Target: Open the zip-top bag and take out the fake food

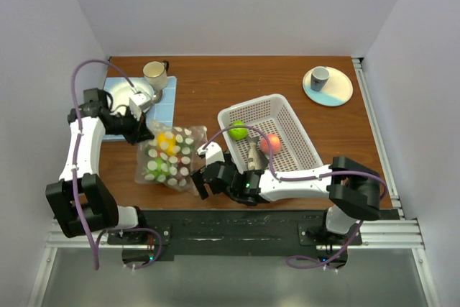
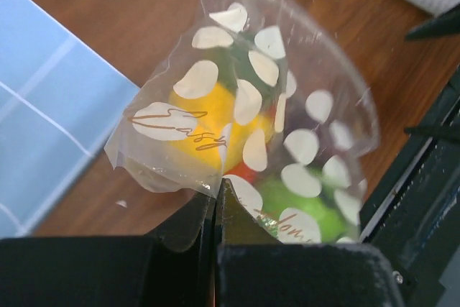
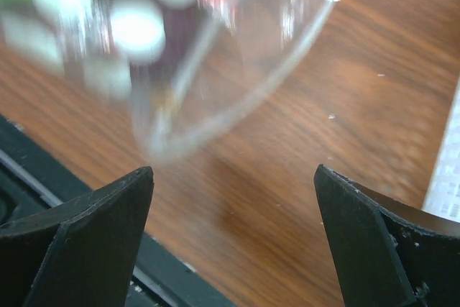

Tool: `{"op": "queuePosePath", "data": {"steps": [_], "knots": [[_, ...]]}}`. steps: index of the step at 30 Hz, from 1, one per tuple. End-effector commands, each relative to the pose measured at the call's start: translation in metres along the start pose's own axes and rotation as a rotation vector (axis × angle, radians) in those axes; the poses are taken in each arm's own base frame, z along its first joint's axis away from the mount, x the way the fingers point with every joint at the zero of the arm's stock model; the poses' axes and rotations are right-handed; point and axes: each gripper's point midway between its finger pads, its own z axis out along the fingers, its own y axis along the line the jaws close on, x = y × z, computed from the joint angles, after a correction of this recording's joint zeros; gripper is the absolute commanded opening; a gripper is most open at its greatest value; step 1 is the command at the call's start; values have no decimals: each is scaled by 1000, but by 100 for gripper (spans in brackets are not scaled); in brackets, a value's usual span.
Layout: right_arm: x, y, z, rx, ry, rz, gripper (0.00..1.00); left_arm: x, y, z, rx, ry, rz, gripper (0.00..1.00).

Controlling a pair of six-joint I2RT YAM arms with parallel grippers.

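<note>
The clear zip-top bag (image 1: 171,156) with white oval dots is held up left of centre over the table, with yellow, green and red toy food inside. My left gripper (image 1: 144,129) is shut on the bag's far-left edge; the left wrist view shows its jaws (image 2: 215,190) pinching the plastic below the yellow fruit (image 2: 208,131). My right gripper (image 1: 199,177) is open and empty just right of the bag's near corner; that corner (image 3: 172,106) shows blurred above the wide-apart fingers (image 3: 100,228). A green fruit (image 1: 238,129), a red-pink fruit (image 1: 269,143) and a grey-brown fish-like piece (image 1: 253,157) lie in the white basket (image 1: 298,131).
A blue mat (image 1: 164,106) at the far left holds a white dish (image 1: 131,95) and a beige mug (image 1: 155,73). A plate with a grey cup (image 1: 327,84) stands at the far right. The table's near edge and a black rail (image 1: 237,224) lie just below the grippers.
</note>
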Motion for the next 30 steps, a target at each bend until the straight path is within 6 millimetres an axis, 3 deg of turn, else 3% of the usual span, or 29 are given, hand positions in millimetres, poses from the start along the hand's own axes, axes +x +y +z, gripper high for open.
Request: {"op": "queuePosePath", "data": {"steps": [1, 7, 8, 9, 13, 15, 23, 30], "knots": [[-19, -21, -5, 117, -56, -30, 99, 29, 15, 10, -119, 104, 6, 0], [-18, -39, -7, 202, -93, -46, 99, 53, 57, 8, -280, 225, 52, 0], [-20, -41, -9, 204, -101, -36, 99, 66, 64, 8, -313, 268, 45, 0], [-29, -41, -16, 193, -136, -3, 99, 71, 69, 9, -329, 283, 48, 0], [-36, -54, -23, 242, -175, 21, 98, 90, 91, 16, -383, 340, 55, 0], [-36, -58, -16, 276, -154, 2, 98, 94, 93, 19, -382, 347, 50, 0], [-32, -38, 35, 252, -135, 13, 96, 85, 87, 27, -365, 342, 63, 0], [-57, 0, 59, 120, -198, 54, 95, 87, 76, 32, -346, 355, 80, 0]]}}
